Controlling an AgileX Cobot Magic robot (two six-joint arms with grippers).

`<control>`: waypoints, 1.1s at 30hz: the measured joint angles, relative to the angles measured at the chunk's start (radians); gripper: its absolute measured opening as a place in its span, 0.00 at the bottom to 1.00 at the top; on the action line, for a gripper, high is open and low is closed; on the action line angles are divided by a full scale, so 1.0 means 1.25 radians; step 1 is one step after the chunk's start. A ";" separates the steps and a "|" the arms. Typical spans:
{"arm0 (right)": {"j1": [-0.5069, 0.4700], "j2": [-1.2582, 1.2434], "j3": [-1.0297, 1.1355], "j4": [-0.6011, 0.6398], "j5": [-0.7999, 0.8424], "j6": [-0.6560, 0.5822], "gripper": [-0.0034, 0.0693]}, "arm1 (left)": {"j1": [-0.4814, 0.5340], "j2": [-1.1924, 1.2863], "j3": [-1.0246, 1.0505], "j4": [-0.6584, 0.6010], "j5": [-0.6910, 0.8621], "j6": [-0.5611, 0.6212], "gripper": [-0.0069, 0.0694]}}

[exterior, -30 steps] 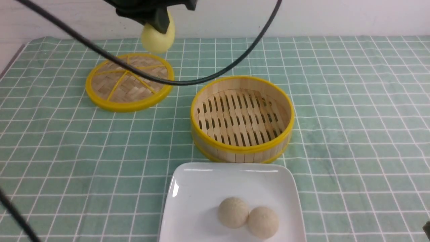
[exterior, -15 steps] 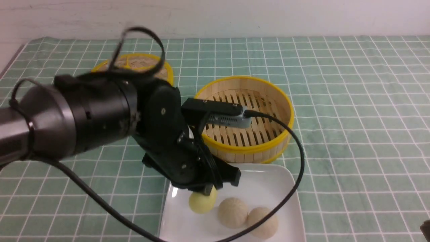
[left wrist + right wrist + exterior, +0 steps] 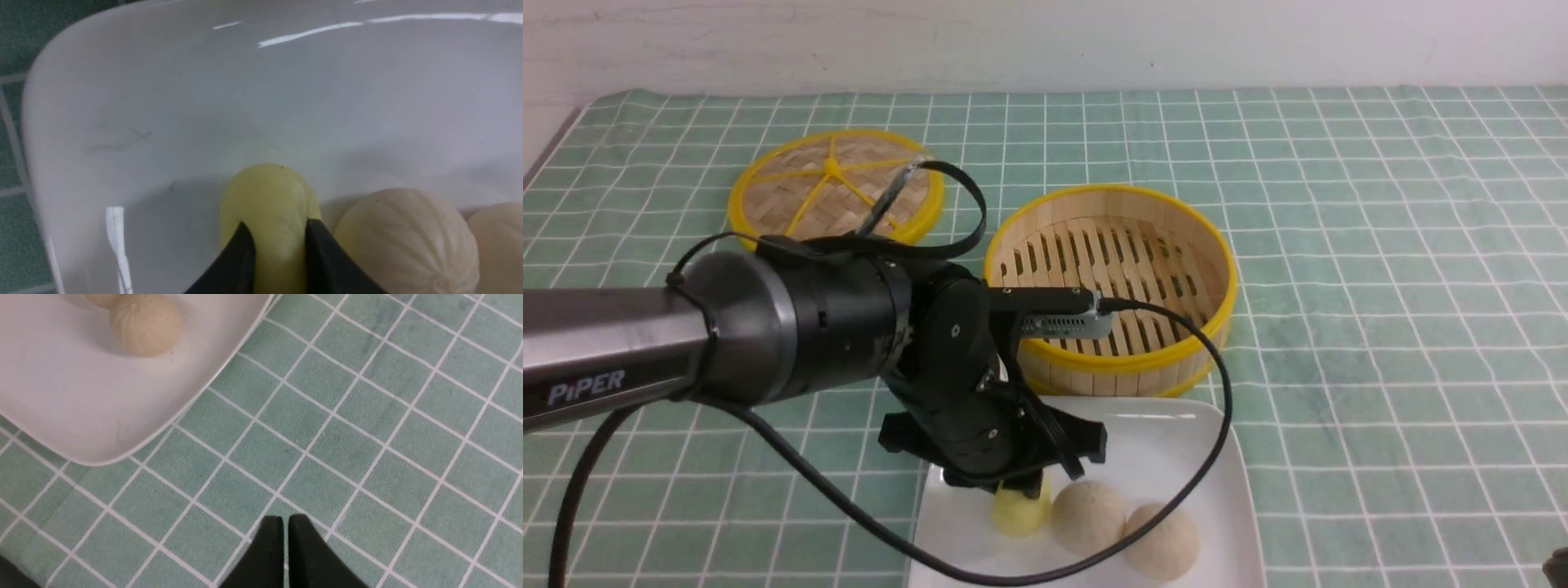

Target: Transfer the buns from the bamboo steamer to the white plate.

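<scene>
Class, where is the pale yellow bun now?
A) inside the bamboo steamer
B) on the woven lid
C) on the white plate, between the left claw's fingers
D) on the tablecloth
C: the yellow bun sits on the white plate, pinched by the left claw.

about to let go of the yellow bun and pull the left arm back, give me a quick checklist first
1. Is the yellow bun down on the white plate: ok, it appears to sit on the plate's floor.
2. Has the left gripper released: not ok, its fingers press the bun on both sides.
3. Gap to the nearest cream bun: cannot tell, the two are very close.
4. Is the bamboo steamer emptied: ok, no bun shows on its slatted floor.
5. Is the right gripper out of the way: ok, jaws together, empty, over the tablecloth beside the plate.
</scene>
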 joint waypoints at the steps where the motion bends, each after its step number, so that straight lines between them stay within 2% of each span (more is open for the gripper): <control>1: 0.000 0.000 -0.008 0.000 0.032 0.000 0.11 | 0.000 0.000 0.000 0.001 0.006 -0.008 0.39; 6: 0.000 -0.033 -0.066 0.000 0.152 0.012 0.12 | 0.000 -0.013 -0.032 0.006 0.055 -0.021 0.61; 9: 0.000 -0.078 -0.100 -0.003 0.200 0.030 0.12 | 0.000 -0.034 -0.056 0.009 0.060 -0.021 0.69; 14: 0.000 -0.186 -0.118 -0.036 0.255 0.086 0.13 | 0.000 -0.050 -0.082 0.015 0.073 -0.021 0.74; 16: 0.000 -0.251 -0.119 -0.058 0.259 0.141 0.13 | 0.000 -0.052 -0.098 0.021 0.087 -0.021 0.74; 19: 0.000 -0.325 -0.102 -0.072 0.184 0.210 0.13 | 0.000 -0.052 -0.105 0.024 0.098 -0.018 0.72; 22: 0.000 -0.373 -0.058 -0.074 0.049 0.243 0.13 | 0.000 -0.052 -0.107 0.026 0.100 -0.018 0.68; 24: 0.000 -0.394 0.018 -0.076 -0.130 0.244 0.13 | 0.000 -0.052 -0.107 0.027 0.102 -0.017 0.61; 26: 0.000 -0.392 0.068 -0.079 -0.204 0.232 0.13 | 0.000 -0.052 -0.107 0.027 0.103 -0.017 0.57; 30: 0.000 -0.379 0.137 -0.082 -0.298 0.205 0.11 | 0.000 -0.052 -0.107 0.028 0.106 -0.017 0.44; 33: 0.000 -0.366 0.158 -0.090 -0.338 0.200 0.04 | 0.000 -0.052 -0.107 0.028 0.107 -0.015 0.33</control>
